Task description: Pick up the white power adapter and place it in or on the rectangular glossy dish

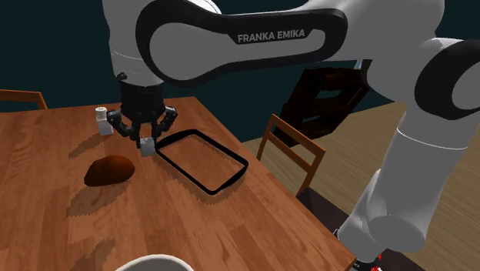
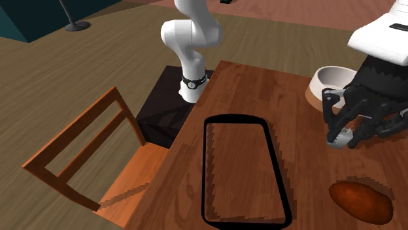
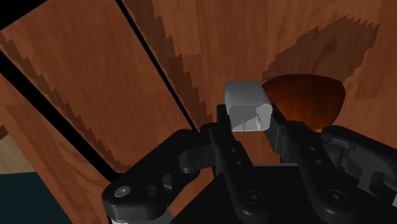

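White power adapter (image 1: 146,144) (image 2: 340,139) (image 3: 248,106), a small pale block with rounded corners, sat clasped between the two black fingers of the claw (image 1: 145,142) (image 2: 343,138) (image 3: 249,127), which were closed against its opposite sides; the wrist view showed the block standing out past the fingertips. The claw pointed down over the wooden table (image 1: 46,154) (image 2: 294,98), low above the surface; whether the adapter was clear of the wood could not be told. Just beside the claw, on one side, lay the rectangular dish (image 1: 201,162) (image 2: 242,170) (image 3: 83,83), drawn as a thin black rim with rounded corners through which the wood grain showed; the adapter was outside that rim, near one of its corners. On the opposite side of the claw, close by, rested a brown rounded object (image 1: 110,170) (image 2: 361,199) (image 3: 305,102), partly behind the adapter in the wrist view. A small white container (image 1: 102,121) stood on the table a little beyond the claw, away from the arm's stand. A white bowl (image 1: 154,263) (image 2: 337,78) sat on the table toward the stand, well apart from the dish. A wooden chair (image 1: 292,150) (image 2: 85,150) stood at the table edge on the dish's far side from the claw.
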`<act>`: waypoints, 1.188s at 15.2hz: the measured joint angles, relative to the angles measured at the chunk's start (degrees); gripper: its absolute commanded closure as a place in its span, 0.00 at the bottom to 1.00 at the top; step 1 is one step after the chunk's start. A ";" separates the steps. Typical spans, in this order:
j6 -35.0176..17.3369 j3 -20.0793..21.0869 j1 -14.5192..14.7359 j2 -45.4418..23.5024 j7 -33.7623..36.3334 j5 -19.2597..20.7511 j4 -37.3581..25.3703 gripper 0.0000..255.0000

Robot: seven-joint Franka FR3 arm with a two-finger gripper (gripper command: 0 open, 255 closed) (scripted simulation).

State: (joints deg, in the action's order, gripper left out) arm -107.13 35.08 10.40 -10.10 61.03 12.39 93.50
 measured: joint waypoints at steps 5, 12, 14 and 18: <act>-2.01 -2.18 -4.96 7.48 -7.56 -5.16 7.32 1.00; -4.28 -7.71 -10.09 15.64 -19.55 -10.66 15.69 1.00; -4.60 -9.42 -11.21 17.15 -22.67 -11.58 17.24 1.00; -6.35 -11.25 -12.31 18.62 -25.95 -12.44 20.26 1.00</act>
State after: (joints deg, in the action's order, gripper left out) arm -113.49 23.83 -1.90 8.51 35.08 -0.04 113.76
